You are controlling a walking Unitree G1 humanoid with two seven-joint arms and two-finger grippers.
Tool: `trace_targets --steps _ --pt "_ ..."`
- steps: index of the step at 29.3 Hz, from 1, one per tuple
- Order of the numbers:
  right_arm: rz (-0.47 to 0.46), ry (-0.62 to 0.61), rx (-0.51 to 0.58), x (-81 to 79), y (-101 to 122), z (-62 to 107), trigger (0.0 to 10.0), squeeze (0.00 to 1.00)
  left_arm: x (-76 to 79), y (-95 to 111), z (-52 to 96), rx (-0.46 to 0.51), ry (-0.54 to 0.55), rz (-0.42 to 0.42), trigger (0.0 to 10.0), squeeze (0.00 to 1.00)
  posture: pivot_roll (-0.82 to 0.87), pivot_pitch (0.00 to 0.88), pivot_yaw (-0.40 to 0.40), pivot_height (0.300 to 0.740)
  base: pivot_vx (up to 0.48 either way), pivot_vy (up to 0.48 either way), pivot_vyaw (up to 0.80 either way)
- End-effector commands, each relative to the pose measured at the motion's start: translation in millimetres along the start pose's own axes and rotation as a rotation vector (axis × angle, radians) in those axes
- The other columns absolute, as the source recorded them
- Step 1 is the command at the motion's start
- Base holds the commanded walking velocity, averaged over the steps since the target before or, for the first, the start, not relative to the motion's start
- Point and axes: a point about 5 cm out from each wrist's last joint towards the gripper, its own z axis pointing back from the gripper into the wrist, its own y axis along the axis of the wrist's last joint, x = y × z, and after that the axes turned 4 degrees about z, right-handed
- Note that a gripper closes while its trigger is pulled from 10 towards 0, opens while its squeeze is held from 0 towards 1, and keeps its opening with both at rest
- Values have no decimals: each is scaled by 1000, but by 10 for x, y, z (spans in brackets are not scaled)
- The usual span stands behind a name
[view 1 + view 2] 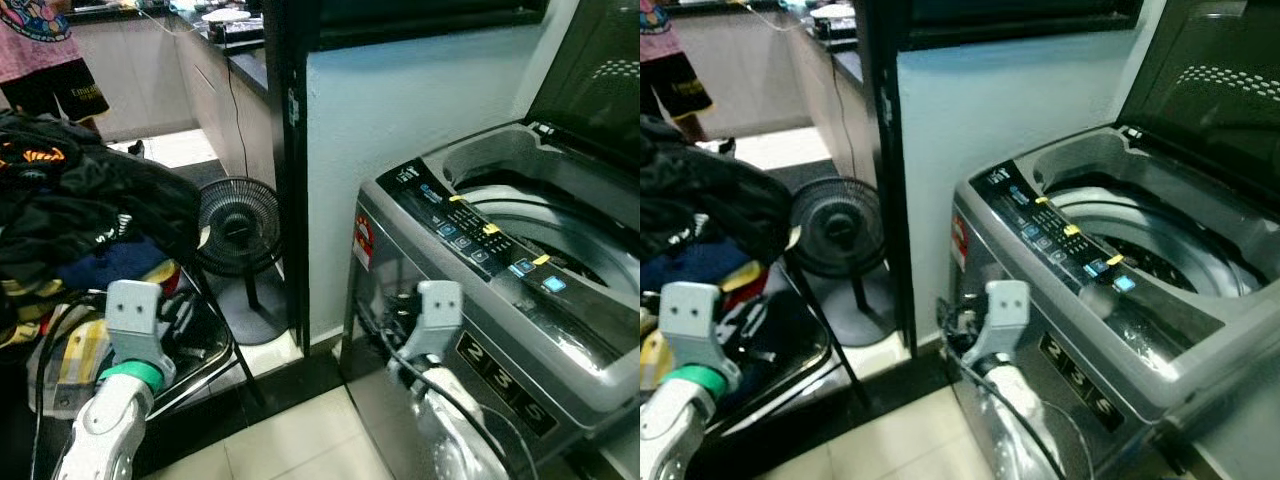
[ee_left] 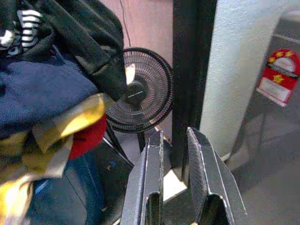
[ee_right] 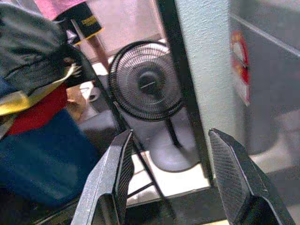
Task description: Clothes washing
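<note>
A grey top-loading washing machine (image 1: 500, 260) stands on my right with its lid (image 1: 600, 70) raised and the drum (image 1: 560, 230) showing. On my left a heap of clothes (image 1: 80, 210), mostly black with navy, yellow and red pieces (image 2: 70, 124), lies on a black stand with a metal rim. My left arm (image 1: 120, 400) is held low beside the heap; its gripper (image 2: 173, 133) is shut with nothing in it and points toward a fan. My right arm (image 1: 437, 310) hangs in front of the washer's front panel. Its gripper (image 3: 171, 133) is open and holds nothing.
A black floor fan (image 1: 238, 225) stands between the stand and a black door frame (image 1: 290, 150). Beside the frame is a pale wall (image 1: 410, 90). A person (image 1: 45, 60) in a pink top stands at the far left near a kitchen counter (image 1: 230, 60). Pale floor tiles lie below.
</note>
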Motion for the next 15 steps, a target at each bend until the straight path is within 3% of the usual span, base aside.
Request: trace_targets --steps 1,15 --pt "6 1 -9 5 -6 -5 10000 0 -31 -38 32 -15 17 -16 10000 0 81 40 65 740 0 0 800" --pt "25 19 -3 30 45 -70 10000 0 36 -64 -2 -15 23 -5 10000 0 70 31 28 740 0 0 800"
